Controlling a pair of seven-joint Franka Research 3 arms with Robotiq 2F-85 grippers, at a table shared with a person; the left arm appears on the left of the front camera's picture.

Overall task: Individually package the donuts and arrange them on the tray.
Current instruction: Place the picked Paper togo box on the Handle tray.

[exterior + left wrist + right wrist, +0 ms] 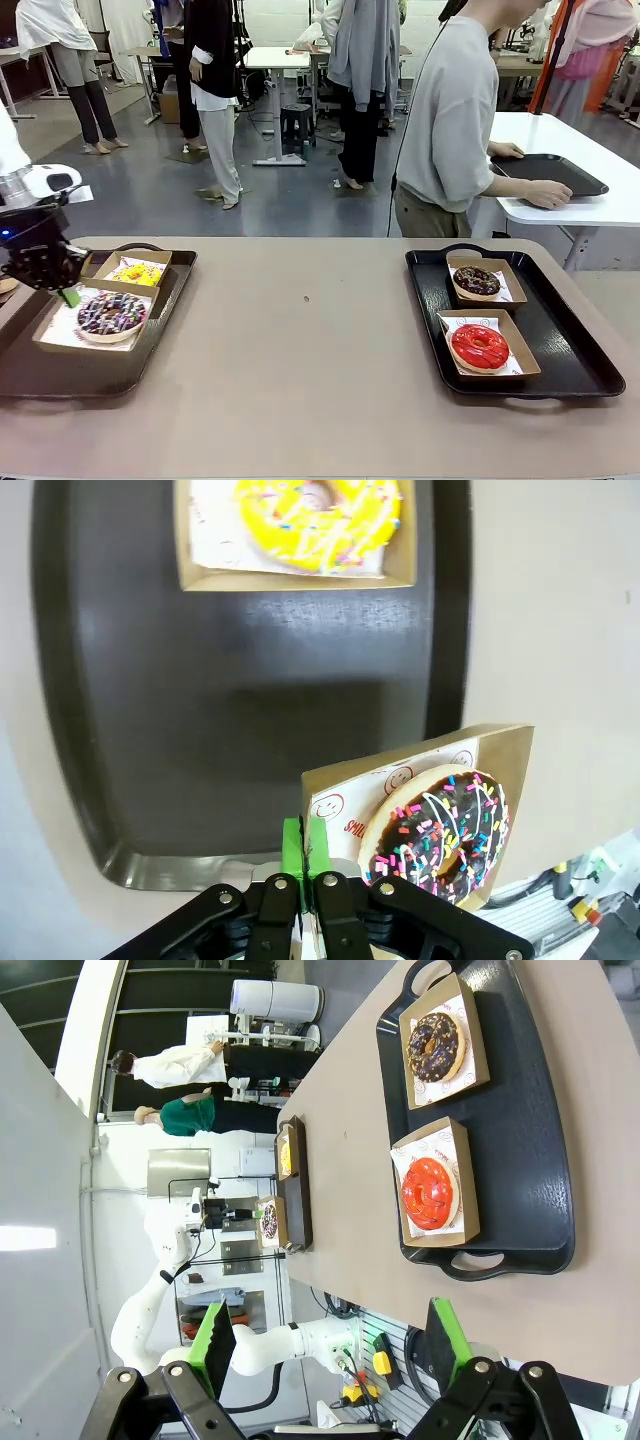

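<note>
The left hand (300, 895) is pinching the carton (400, 800) of the sprinkled donut (445, 835) over the left tray (250, 730); tilting, the donut could be sliding out. The right hand (330, 1345) is gaping open.

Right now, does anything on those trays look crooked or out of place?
Yes. On the left tray, the cardboard box with the sprinkled donut sits tilted, one edge pinched in the left gripper, whose jaws are shut on it. The other three boxes lie flat.
</note>
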